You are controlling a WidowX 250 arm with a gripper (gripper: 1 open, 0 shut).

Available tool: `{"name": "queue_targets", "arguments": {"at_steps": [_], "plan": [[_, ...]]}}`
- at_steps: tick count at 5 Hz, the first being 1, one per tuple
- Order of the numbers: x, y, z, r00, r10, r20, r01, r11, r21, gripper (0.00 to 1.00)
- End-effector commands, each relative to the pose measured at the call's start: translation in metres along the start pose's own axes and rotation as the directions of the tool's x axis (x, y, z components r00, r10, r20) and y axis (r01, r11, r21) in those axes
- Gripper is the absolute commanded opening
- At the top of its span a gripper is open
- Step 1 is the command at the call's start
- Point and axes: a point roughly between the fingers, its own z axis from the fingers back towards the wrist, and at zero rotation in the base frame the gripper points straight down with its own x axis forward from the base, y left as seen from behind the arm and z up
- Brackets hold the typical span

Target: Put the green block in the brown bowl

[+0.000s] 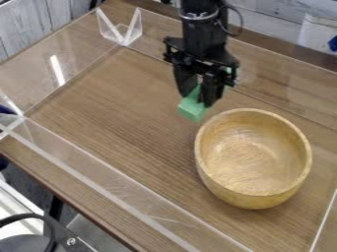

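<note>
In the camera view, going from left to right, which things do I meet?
Clear plastic corner piece at the back, then the gripper holding the green block, then the brown bowl.

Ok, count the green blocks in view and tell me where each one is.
1. The green block is clamped in the end effector, hanging above the table just left of the bowl. The bowl looks empty, and nothing seems hidden.

claw [200, 92] gripping green block [194, 106], beside brown bowl [253, 157]
</note>
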Motion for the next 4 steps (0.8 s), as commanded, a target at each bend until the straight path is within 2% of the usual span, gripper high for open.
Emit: {"name": "queue_targets", "arguments": {"at_steps": [1, 3, 4], "plan": [[0.005, -0.021, 0.018, 0.997, -0.044, 0.06, 0.044, 0.999, 0.003, 0.0], [0.005, -0.058, 0.004, 0.993, -0.115, 0.04, 0.115, 0.993, -0.009, 0.0], [0.005, -0.069, -0.004, 0.99, -0.139, 0.026, 0.139, 0.99, -0.014, 0.0]]}}
